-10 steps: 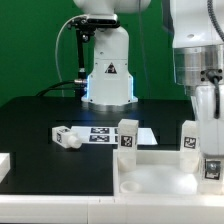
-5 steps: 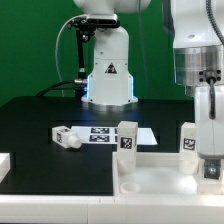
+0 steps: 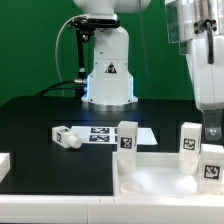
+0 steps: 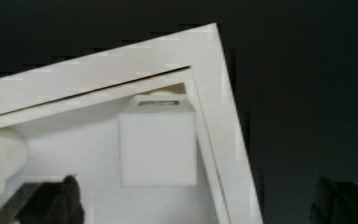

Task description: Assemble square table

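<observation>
Tabletop sits at the near corner of the black surface on the exterior view's right. Three upright legs obstruct it: one at far-left socket, one at far-right, one on the right rim. Tool hangs above the last one. Loose leg and marker board occupy mid-surface. Tray interior between legs is open; surface's left and far areas unobstructed.

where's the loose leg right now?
In the exterior view the loose leg lies on its side on the black table, left of the marker board and well left of the tabletop with its upright legs.
</observation>
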Action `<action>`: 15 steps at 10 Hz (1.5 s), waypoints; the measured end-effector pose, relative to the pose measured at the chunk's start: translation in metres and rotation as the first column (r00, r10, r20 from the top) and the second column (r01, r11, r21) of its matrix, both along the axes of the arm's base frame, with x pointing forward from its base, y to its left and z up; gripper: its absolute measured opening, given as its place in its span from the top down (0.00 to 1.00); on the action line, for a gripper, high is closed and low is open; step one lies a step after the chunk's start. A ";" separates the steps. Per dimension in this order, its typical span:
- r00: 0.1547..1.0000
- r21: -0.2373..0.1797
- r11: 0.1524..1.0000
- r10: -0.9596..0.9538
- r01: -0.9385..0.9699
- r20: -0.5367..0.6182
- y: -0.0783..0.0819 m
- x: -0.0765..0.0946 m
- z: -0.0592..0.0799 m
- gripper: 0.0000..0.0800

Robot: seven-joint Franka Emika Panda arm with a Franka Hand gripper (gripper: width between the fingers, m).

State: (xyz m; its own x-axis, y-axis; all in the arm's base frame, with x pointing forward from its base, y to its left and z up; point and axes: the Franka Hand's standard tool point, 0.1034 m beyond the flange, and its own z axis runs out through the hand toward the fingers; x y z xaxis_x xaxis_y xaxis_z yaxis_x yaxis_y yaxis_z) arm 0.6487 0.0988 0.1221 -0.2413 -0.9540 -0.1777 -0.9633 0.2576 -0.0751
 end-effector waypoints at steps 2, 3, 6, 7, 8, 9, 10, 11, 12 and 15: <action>1.000 0.000 1.000 0.000 0.000 -0.001 0.000 0.000 -0.001 0.19; 1.000 -0.001 1.000 0.006 -0.006 -0.001 -0.001 0.000 -0.001 0.19; 0.997 0.036 0.998 -0.058 0.056 0.048 -0.043 -0.016 0.009 0.19; 0.996 0.048 0.996 -0.079 0.076 0.050 -0.060 -0.025 0.014 0.19; 0.993 0.049 0.993 -0.108 0.105 0.054 -0.075 -0.026 0.018 0.19; 0.994 0.047 0.994 -0.099 0.097 0.050 -0.068 -0.026 0.014 0.19; 0.995 0.046 0.995 -0.092 0.090 0.048 -0.064 -0.026 0.012 0.19; 0.994 0.046 0.995 -0.094 0.092 0.048 -0.065 -0.026 0.012 0.19; 0.993 0.051 0.993 -0.106 0.103 0.047 -0.068 -0.027 0.012 0.19; 0.981 0.120 0.975 -0.192 0.189 0.012 -0.126 -0.055 0.019 0.19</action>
State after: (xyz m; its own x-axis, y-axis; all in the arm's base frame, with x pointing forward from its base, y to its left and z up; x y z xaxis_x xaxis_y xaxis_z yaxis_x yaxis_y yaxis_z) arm 0.5938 -0.0268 0.1413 -0.4110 -0.8630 -0.2939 -0.8940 0.4446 -0.0553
